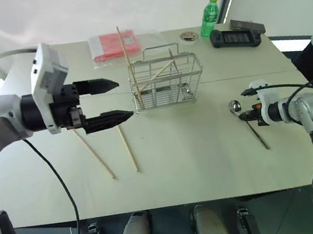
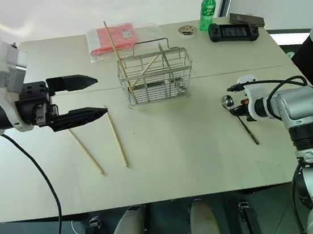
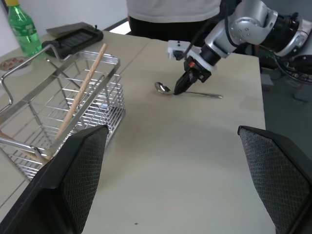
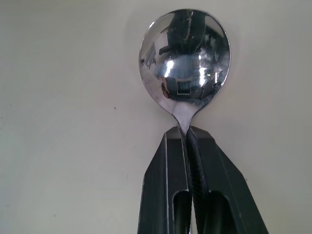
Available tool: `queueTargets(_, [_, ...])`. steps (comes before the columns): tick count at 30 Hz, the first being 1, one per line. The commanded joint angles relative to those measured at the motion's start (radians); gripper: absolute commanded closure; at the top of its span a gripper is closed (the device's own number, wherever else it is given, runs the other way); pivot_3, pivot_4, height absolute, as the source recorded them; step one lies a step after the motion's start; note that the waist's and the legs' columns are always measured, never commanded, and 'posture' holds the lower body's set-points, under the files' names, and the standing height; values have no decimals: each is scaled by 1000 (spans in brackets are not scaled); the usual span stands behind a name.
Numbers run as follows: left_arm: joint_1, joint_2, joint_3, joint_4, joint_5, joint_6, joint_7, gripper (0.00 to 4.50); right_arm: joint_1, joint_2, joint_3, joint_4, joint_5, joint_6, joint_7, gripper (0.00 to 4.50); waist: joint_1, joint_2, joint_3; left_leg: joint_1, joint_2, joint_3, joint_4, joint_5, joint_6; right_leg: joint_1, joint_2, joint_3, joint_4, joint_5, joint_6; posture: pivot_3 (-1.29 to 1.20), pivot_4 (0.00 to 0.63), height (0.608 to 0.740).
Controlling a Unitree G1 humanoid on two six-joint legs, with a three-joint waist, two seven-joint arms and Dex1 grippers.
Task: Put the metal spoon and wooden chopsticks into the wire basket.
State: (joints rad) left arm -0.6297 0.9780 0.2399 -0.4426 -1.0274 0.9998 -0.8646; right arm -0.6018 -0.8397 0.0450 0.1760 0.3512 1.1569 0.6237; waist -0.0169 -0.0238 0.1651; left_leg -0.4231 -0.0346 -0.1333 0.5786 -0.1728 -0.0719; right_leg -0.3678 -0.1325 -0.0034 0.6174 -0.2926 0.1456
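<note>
Since the right gripper [image 4: 187, 139] has its fingers pinched shut on the thin neck of the metal spoon [image 4: 185, 61], lying flat on the bench [image 1: 194, 146], while the left gripper [image 1: 123, 100] hangs wide open and empty, the slick spoon may swivel or slip when lifted toward the wire basket [image 1: 166, 81].

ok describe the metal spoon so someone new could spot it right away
Start at the wire basket mid-table and look toward the robot's right. The metal spoon lies flat there, its neck pinched by the shut right gripper. Unlike the pale wooden chopsticks, it is shiny silver, with a round bowl.
</note>
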Motion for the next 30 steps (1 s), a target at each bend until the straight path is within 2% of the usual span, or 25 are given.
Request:
queueTargets(1, [-35,0,3,13,17,-32,1,0,0,40,-125,-165,45,-144,13,4484,-5,1,1,0,0,0,0,0,0,0,0,0,0,0,1,0,150,720])
queueTargets(6, [-78,-19,3,47,21,-33,17,0,-133,173,-345,-302,153,-221,-89,4484,-9,3,2,0,0,0,0,0,0,-2,0,1,4,2,5,0,150,720])
queueTargets(11, [-103,-25,-9,68,32,-42,20,0,-292,283,-438,-268,184,-293,-232,4484,1,2,1,0,0,0,-1,0,0,-2,1,1,3,2,5,0,150,720])
queueTargets(18, [-140,-44,-44,105,72,-68,4,0,-432,442,-388,-86,158,-458,-314,4484,-5,2,1,1,0,0,-1,1,-2,-2,1,1,4,2,5,0,150,720])
queueTargets(25, [-147,-42,-44,105,81,-69,7,0,-443,570,-305,27,116,-597,-318,4484,-15,3,2,1,0,0,-3,1,-2,-6,1,1,12,2,5,0,150,720])
queueTargets(30, [-148,-38,-28,99,79,-60,21,0,-359,614,-256,28,101,-622,-301,4484,-24,2,1,2,0,-1,-2,2,-2,-5,1,1,12,2,5,0,150,720])
